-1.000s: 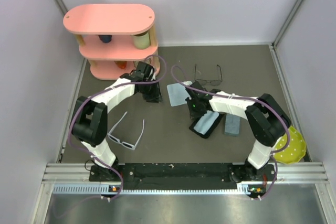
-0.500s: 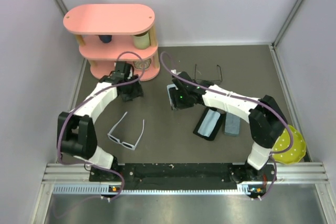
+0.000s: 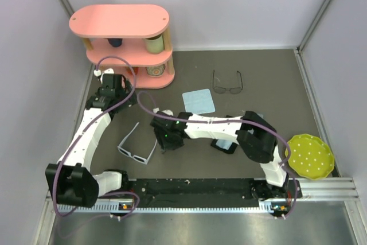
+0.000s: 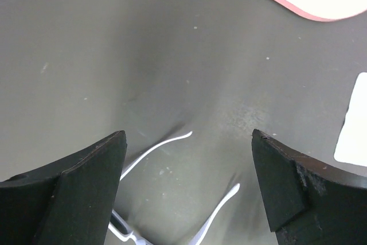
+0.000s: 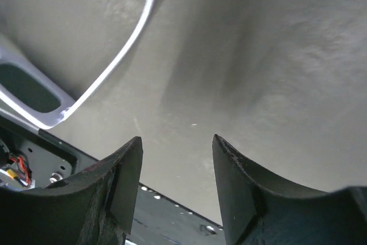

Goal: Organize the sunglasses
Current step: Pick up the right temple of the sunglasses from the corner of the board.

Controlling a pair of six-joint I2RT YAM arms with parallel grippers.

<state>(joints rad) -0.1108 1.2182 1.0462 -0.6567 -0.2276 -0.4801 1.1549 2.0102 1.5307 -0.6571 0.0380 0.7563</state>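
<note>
The white sunglasses point(image 3: 128, 153) lie unfolded near the desk's point(image 3: 275, 84) front, the wire-framed sunglasses point(image 3: 227, 82) farther back. By the pink shelf point(image 3: 120, 21), the left gripper point(image 4: 188, 140) gapes wide, empty. The right gripper point(image 5: 178, 145), jaws partly apart and empty, hovers just beside the white pair.

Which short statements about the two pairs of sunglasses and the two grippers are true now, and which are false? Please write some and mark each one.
1. The sunglasses with the thick white plastic frame lie on the dark table, arms unfolded. True.
2. The sunglasses with the thin dark wire frame rest on the pink shelf. False: they lie on the table, right of that shelf, near the light blue square cloth.
3. The left gripper is shut on the white sunglasses. False: it is open and holds nothing.
4. The right gripper is open, close beside the white sunglasses. True.
</note>
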